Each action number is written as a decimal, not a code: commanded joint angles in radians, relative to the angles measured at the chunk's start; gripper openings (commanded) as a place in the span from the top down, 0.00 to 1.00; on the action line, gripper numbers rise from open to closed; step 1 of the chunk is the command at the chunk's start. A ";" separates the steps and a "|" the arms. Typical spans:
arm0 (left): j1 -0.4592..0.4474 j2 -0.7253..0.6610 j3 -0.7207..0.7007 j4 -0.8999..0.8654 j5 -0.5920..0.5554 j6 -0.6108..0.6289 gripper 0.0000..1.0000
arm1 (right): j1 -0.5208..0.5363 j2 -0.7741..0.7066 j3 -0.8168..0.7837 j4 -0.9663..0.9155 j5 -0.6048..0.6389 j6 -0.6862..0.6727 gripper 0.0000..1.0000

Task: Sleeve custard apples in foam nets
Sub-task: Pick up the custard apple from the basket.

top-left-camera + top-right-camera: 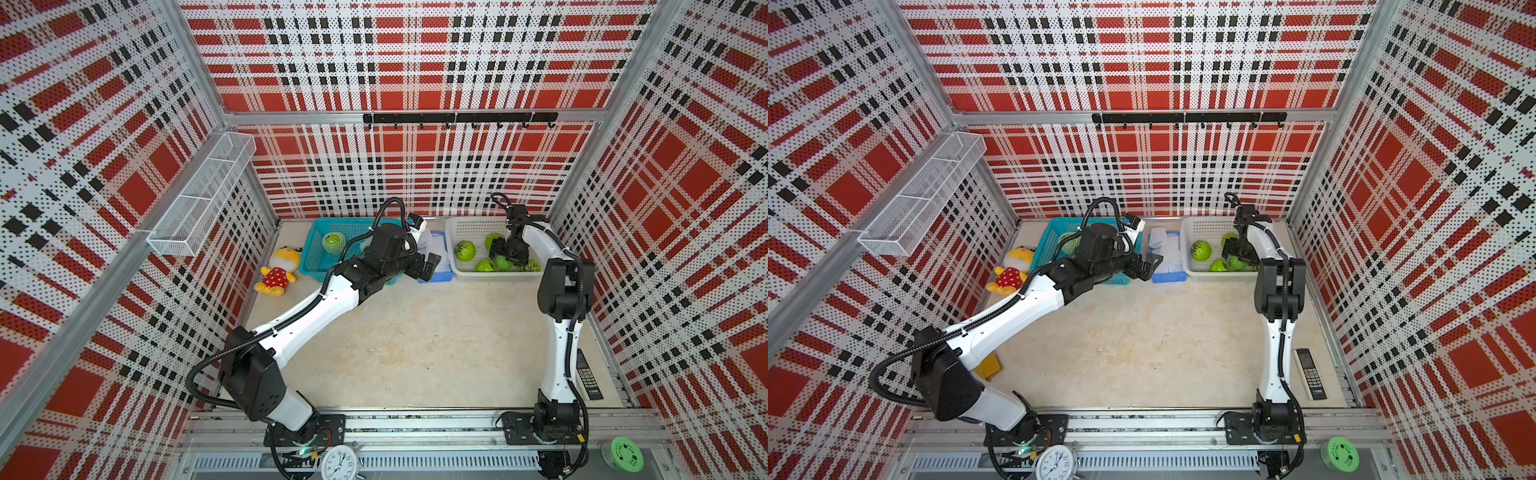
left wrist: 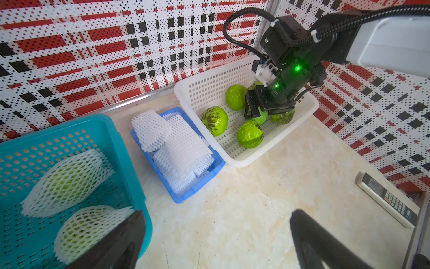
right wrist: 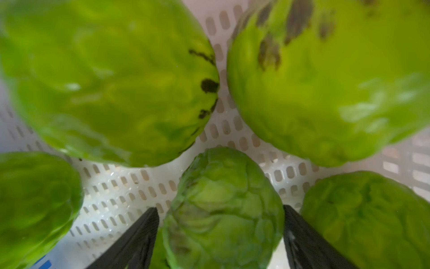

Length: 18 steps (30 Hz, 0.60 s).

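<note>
**Fruit Half Hidden, Half Blurred**

In both top views the right end effector covers most of the apple between its fingers. The right wrist view is too blurred to tell whether they press it. The other apples there are soft and cut by the edges. Left of centre in a top view, the left arm hides most of a netted apple. The clock is cropped at the bottom edge.

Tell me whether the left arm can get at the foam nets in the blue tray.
Probably yes. The left gripper is open beside the blue tray, with nothing between it and the foam nets piled there. The right gripper is off in the white basket, astride a custard apple.
</note>
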 commanded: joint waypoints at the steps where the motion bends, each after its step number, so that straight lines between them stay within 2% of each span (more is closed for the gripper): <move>1: -0.006 -0.008 0.009 -0.001 -0.011 -0.006 0.01 | 0.005 0.019 -0.004 0.020 0.013 -0.005 0.26; 6: -0.006 -0.012 0.009 -0.002 -0.018 -0.007 0.00 | 0.008 -0.046 -0.026 0.033 0.016 -0.002 0.35; 18: -0.011 -0.027 -0.004 0.024 -0.030 -0.022 0.00 | 0.042 -0.288 -0.090 0.013 0.065 -0.035 0.38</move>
